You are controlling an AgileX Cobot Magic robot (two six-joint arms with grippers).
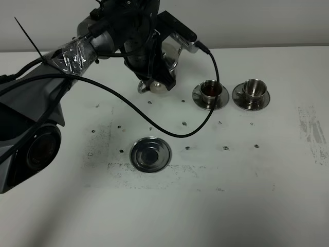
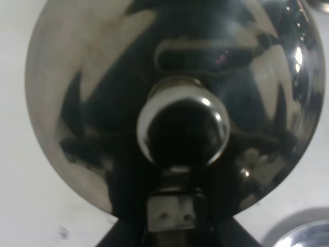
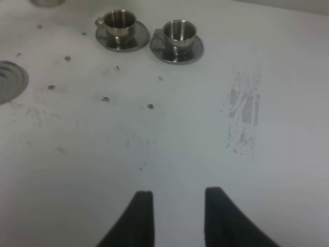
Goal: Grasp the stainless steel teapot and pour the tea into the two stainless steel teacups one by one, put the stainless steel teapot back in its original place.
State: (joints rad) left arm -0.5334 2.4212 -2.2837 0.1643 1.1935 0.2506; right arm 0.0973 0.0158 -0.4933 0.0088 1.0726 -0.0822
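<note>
My left gripper (image 1: 156, 77) is shut on the stainless steel teapot (image 1: 168, 52) and holds it at the back of the table, just left of the cups. The arm hides most of the pot. In the left wrist view the teapot's domed lid and knob (image 2: 181, 126) fill the frame. The left teacup (image 1: 209, 91) on its saucer holds dark reddish tea. The right teacup (image 1: 251, 90) on its saucer shows only bare steel inside. The wide steel saucer (image 1: 150, 154) lies bare nearer the front. My right gripper (image 3: 175, 216) is open and empty, low over bare table, with both cups (image 3: 120, 23) (image 3: 178, 33) far ahead.
A black cable (image 1: 154, 123) loops from the left arm over the table between the teapot and the wide saucer. The white tabletop (image 1: 231, 195) has small dark specks and a scuffed patch (image 1: 312, 128) at the right. A saucer rim (image 2: 303, 236) shows in the left wrist view's corner.
</note>
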